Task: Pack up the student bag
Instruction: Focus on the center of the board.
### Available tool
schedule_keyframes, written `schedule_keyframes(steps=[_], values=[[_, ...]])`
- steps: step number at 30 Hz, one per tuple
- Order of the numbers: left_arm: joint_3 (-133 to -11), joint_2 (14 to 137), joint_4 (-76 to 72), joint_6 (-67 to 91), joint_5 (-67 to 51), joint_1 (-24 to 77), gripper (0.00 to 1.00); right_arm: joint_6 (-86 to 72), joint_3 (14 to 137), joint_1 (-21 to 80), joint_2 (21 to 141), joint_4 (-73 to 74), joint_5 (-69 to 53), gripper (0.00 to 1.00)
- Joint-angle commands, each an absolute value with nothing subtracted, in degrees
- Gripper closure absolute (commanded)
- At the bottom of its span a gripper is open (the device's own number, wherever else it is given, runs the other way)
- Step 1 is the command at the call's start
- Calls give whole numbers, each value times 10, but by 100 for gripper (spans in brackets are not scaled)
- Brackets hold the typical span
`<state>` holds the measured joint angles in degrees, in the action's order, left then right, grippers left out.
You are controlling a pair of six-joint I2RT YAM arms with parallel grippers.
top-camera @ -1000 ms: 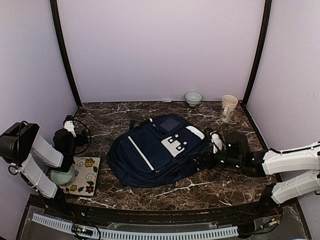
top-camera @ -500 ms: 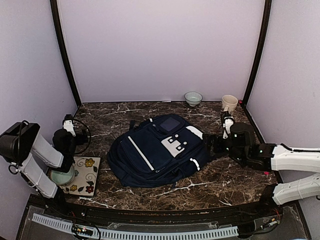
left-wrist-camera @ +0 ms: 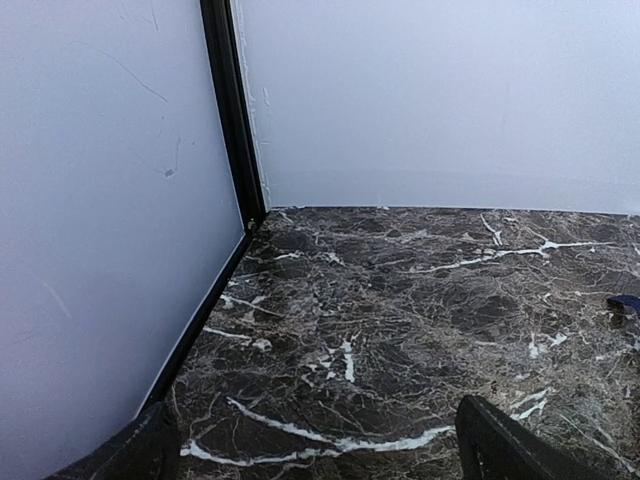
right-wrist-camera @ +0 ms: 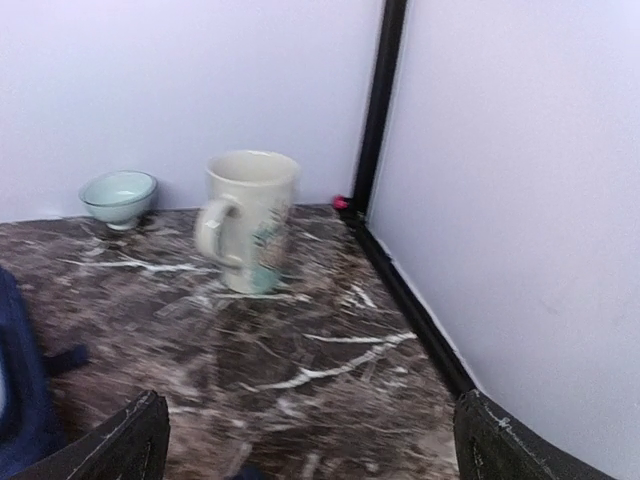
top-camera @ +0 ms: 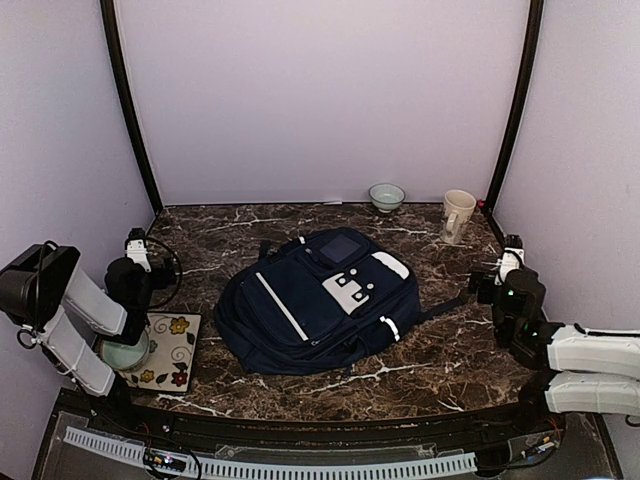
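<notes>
The student bag (top-camera: 320,300) is a large navy backpack with white stripes and a white patch with dark squares, lying flat in the middle of the table. Its edge shows at the left of the right wrist view (right-wrist-camera: 15,400). My right gripper (top-camera: 500,272) is open and empty, to the right of the bag and apart from it, facing the back right corner (right-wrist-camera: 315,450). My left gripper (top-camera: 138,255) is open and empty at the far left, well away from the bag, over bare marble (left-wrist-camera: 320,450).
A cream mug (top-camera: 457,215) stands at the back right, straight ahead in the right wrist view (right-wrist-camera: 248,220). A small pale green bowl (top-camera: 386,196) sits by the back wall. A floral mat (top-camera: 175,350) with a pale green bowl (top-camera: 125,352) lies front left. Walls enclose the table.
My right arm has pulled back from the bag's right edge, moved right and turned toward the back right corner. The left arm has not moved.
</notes>
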<state>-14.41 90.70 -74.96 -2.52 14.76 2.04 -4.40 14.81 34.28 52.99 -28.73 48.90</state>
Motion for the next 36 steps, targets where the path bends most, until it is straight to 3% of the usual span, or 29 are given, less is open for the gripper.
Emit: schedule_keyframes(steps=[1,3,7,16,18,20,22,36], values=[[-138,904,-764,-26,143,19,2,23,30,230,521,-579,414,0],[-138,904,-764,-25,143,19,1,28,0,176,542,-649,324,0],[-138,905,-764,-25,142,19,2,25,8,96,643,-711,266,0],[-137,904,-765,-26,142,19,1,-13,71,24,893,-877,152,0],[-137,905,-766,-26,143,19,1,-14,83,22,870,-810,138,0],[-137,904,-765,-26,142,19,2,-11,108,18,881,-785,124,7],[-138,904,-764,-26,142,19,1,-36,117,15,871,-747,163,1],[-138,905,-765,-26,142,19,2,-41,124,9,879,-749,169,0]])
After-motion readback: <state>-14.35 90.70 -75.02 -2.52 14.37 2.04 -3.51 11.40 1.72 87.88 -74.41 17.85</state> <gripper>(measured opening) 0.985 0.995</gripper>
